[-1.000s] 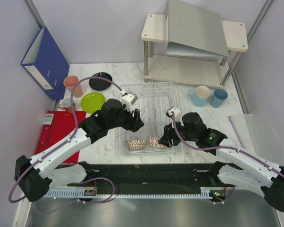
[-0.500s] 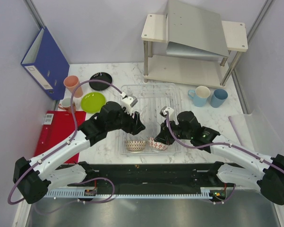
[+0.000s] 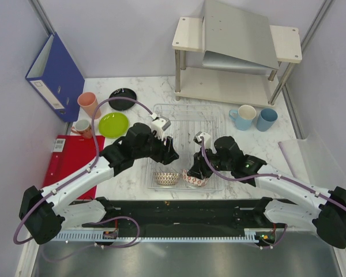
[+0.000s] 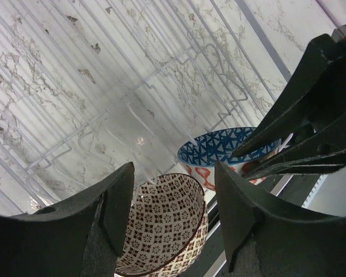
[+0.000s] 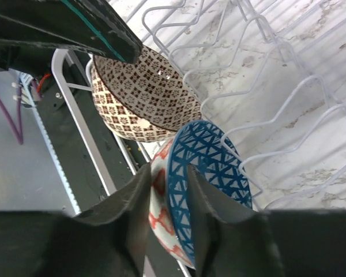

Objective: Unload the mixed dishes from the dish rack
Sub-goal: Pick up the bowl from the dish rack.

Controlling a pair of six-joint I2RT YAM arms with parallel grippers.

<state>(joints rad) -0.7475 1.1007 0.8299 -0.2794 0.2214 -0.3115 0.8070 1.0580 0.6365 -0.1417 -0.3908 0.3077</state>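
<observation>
Right wrist view: right gripper (image 5: 168, 182) is partly open around the rim of the red-white bowl (image 5: 210, 167). One finger is on the red-patterned outside and the other on the blue-lattice inside. The bowl is tipped up on edge at the near end of the dish rack (image 5: 265, 109), close against the brown-white bowl (image 5: 141, 95). Can't tell if the two bowls touch.

Left wrist view: left gripper (image 4: 173, 173) has its jaws spread wide and holds nothing. It hangs over the brown-white bowl, which shows between the fingers, mouth tilted toward the camera. Can't tell if either finger touches it. The red-white bowl is just past it, with the right gripper's fingers coming in from the right.

Top view: both grippers are low over the rack's near end, left arm reaching from the left and right arm from the right. Both bowls are inside the rack by its near wall, brown-white on the left and red-white on the right.

- **Left of the rack, on the table:** lime-green plate (image 3: 113, 124), black plate (image 3: 122, 99) behind it, salmon-pink cup (image 3: 87, 104) and salmon-pink mug (image 3: 81, 127) nearer the wall.
- **Right of the rack:** two light-blue cups (image 3: 244, 117) side by side.
- **Elsewhere:** beige shelf (image 3: 236, 52) behind the rack, blue binder (image 3: 56, 75) leaning at the left wall, red mat (image 3: 72, 161) partly under the left arm.
</observation>
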